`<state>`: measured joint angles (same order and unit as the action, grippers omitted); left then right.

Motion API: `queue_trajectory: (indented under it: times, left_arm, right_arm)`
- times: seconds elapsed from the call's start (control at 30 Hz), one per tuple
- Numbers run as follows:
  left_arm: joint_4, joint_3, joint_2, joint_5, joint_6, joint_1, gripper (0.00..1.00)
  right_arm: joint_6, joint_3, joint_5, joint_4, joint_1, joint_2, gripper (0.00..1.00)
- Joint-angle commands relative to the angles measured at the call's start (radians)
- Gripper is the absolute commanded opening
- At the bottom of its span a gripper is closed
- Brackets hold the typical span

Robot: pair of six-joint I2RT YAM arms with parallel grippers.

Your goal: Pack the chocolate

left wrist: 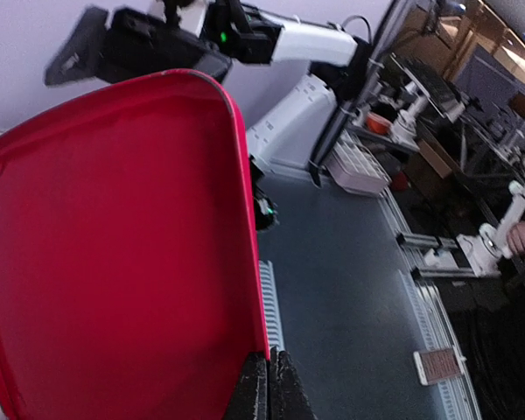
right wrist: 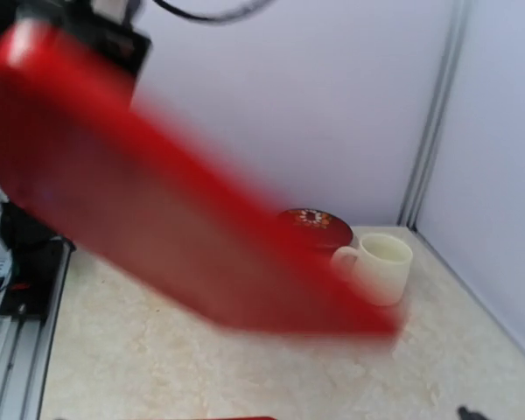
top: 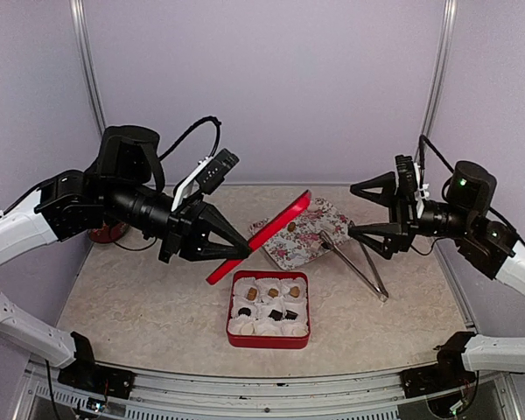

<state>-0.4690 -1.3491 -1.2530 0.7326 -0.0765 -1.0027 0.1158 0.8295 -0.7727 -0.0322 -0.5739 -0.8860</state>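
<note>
A red box (top: 269, 337) sits near the table's front with white paper cups in it. Tan chocolate pieces (top: 273, 292) and dark ones (top: 276, 314) lie in some cups. One more tan piece (top: 293, 226) lies on a floral tray (top: 319, 219) behind the box. My left gripper (top: 243, 250) is shut on the edge of a red lid (top: 267, 232) and holds it tilted in the air above the box. In the left wrist view the lid (left wrist: 114, 262) fills the left side, pinched at the fingertips (left wrist: 254, 389). My right gripper (top: 357, 210) is open and empty, above the tray's right side.
Metal tongs (top: 357, 265) lie on the table right of the tray. In the right wrist view a white mug (right wrist: 381, 262) and a red round dish (right wrist: 313, 223) stand at the far left of the table, behind the blurred lid (right wrist: 157, 219). Walls close the back and sides.
</note>
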Motion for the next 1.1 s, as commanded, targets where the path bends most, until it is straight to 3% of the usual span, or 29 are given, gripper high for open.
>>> queue_trajectory:
  times: [0.0,0.33,0.63,1.07]
  left_arm:
    - [-0.126,-0.030,-0.007,0.082,0.073,-0.077,0.00]
    - [-0.212,-0.079,-0.091,0.186,0.104,-0.160,0.00]
    - [-0.197,-0.094,-0.118,0.229,0.119,-0.160,0.00]
    - [-0.181,-0.055,-0.122,0.296,0.128,-0.156,0.00]
  right_arm:
    - [0.147,0.063,0.049,0.264,-0.069,0.069,0.92]
    - [0.198,0.180,0.150,0.547,-0.343,0.050,0.84]
    - [0.265,0.232,0.290,0.608,-0.538,-0.063,0.75]
    - [0.315,0.194,0.388,0.520,-0.610,-0.076,0.22]
